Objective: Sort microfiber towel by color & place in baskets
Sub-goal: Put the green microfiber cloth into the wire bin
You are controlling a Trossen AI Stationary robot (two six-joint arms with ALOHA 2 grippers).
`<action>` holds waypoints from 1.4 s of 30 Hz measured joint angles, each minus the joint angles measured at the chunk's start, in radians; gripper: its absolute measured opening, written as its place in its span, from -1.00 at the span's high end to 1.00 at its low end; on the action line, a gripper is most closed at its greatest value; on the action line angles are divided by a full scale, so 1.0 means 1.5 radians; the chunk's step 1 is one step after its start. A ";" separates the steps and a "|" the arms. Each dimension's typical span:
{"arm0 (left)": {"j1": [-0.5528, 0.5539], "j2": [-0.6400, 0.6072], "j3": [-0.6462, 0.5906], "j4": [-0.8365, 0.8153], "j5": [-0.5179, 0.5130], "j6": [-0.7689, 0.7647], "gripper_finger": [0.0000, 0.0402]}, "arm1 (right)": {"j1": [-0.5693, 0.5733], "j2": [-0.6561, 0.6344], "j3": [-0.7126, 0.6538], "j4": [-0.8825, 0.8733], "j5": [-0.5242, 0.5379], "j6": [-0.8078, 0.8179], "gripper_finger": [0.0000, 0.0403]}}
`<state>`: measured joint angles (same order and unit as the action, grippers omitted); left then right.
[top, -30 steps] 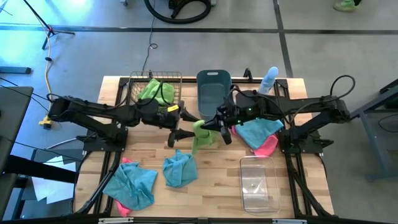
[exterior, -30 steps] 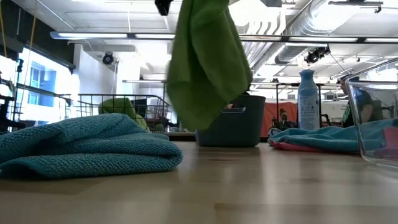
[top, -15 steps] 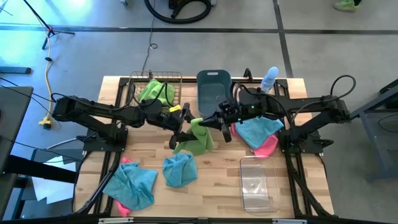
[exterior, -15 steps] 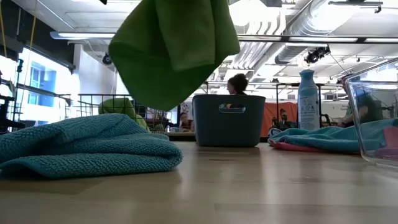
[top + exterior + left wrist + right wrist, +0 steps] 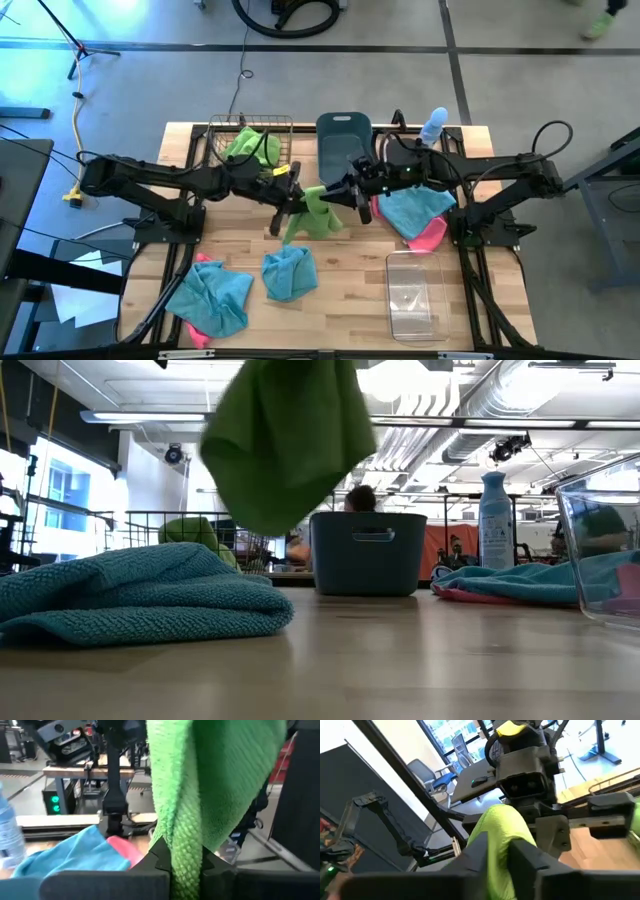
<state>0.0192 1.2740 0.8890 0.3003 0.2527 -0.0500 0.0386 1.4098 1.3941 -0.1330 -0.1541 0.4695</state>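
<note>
I see the wooden worktop [image 5: 350, 300] under both arms. At its near right lies the clear bin [image 5: 415, 295], with nothing in it that I can make out. At the far edge stand the wire basket [image 5: 215, 140], which holds one lime green towel [image 5: 252, 148], and just right of it the slate-blue tub [image 5: 342, 140]. A blue towel over a pink one [image 5: 412, 215] lies right of centre; another blue-and-pink heap [image 5: 210, 298] sits at the near left, with a single blue towel [image 5: 289, 272] beside it. A pale spray bottle [image 5: 433, 125] stands at the far right.

My two arms meet over the middle of the worktop, in front of the tub. A lime green towel [image 5: 312, 212] hangs between them, clear of the surface. My left tool [image 5: 293, 201] is clenched on its left part; in the left wrist view the cloth [image 5: 200, 820] is pinched between the fingers. My right tool [image 5: 342, 192] has the cloth's [image 5: 502, 845] other end between its fingers [image 5: 475, 855], which still hug it, though I cannot tell how firmly.
</note>
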 joint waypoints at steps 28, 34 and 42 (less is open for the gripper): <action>0.220 -0.431 -0.095 -0.291 -0.542 0.127 1.00 | -0.121 -0.081 0.000 -0.120 0.126 -0.077 -0.32; 0.338 -0.384 -0.095 -0.270 -0.534 0.118 1.00 | -0.142 -0.081 0.000 -0.113 0.138 -0.075 -0.32; 0.458 -0.284 -0.046 -0.212 -0.494 0.073 1.00 | -0.153 -0.081 0.000 -0.113 0.138 -0.075 -0.32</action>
<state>0.7070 0.8480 0.8199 -0.0172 -0.4887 0.0597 -0.1905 1.2881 1.3945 -0.3030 0.0525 0.3573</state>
